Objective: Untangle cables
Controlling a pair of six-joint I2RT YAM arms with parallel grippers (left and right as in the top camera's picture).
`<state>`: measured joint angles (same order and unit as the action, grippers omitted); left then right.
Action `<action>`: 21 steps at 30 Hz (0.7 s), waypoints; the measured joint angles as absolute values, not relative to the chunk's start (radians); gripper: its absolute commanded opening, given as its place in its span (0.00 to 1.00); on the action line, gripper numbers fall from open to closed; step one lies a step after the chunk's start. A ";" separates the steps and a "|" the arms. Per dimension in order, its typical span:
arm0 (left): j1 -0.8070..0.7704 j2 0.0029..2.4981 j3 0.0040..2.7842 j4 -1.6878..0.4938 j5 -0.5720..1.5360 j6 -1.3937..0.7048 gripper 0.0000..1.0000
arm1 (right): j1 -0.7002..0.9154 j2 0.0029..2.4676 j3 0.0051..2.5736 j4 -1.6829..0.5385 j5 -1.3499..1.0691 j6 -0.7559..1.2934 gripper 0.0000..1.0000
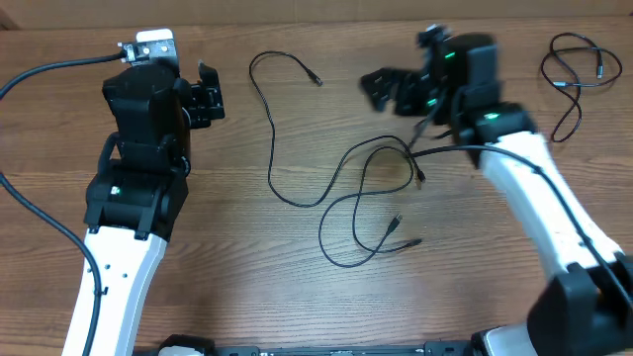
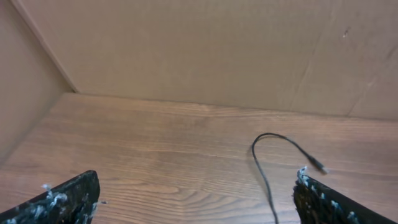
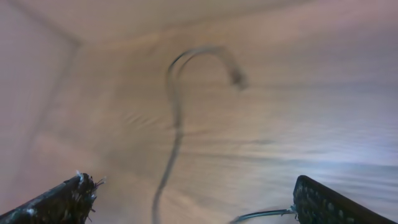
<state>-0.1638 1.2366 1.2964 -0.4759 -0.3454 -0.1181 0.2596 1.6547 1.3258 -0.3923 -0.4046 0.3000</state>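
Thin black cables (image 1: 359, 195) lie loosely crossed on a wooden table (image 1: 247, 287), midway between two white robot arms (image 1: 119, 267). They look light, limp and slightly slick. They would probably trail and drag their neighbours rather than keep a shape. A pinch on a free stretch close to a plug, away from the crossings, seems the safest hold.

Nearest the arms' bases, one loop curls round to small plug ends (image 1: 399, 220). Beyond it the cords cross, and one long cord (image 1: 272, 148) snakes left and away to a far plug (image 1: 316, 80).

The left gripper (image 1: 210, 99) hovers to the left of that cord and clear of it, jaws wide open and holding nothing. In its wrist view, the cord's hooked end (image 2: 273, 135) lies ahead, towards the right-hand jaw.

The right gripper (image 1: 381, 91) hangs just beyond the tangle, jaws also spread wide and empty. Its wrist view is blurred, with a curved cord (image 3: 176, 124) ahead between the jaws.

In the far right corner, a separate coiled cable (image 1: 579, 69) lies well apart.
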 measured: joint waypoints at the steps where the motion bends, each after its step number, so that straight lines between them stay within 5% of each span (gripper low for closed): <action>1: -0.164 1.237 1.296 -0.477 -0.342 -0.143 1.00 | 0.284 1.670 1.321 -0.382 -0.421 0.316 1.00; 8: -0.164 1.237 1.296 -0.487 -0.226 -0.224 1.00 | 0.423 1.764 1.320 -0.405 -0.443 0.374 1.00; 21: -0.164 1.237 1.296 -0.624 -0.126 -0.242 1.00 | 0.541 1.890 1.315 -0.593 -0.083 0.537 0.97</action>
<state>-0.1638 1.2366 1.2961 -0.6235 -0.1265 -0.2417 0.5407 1.8896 1.3148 -0.5934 -0.0826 0.5365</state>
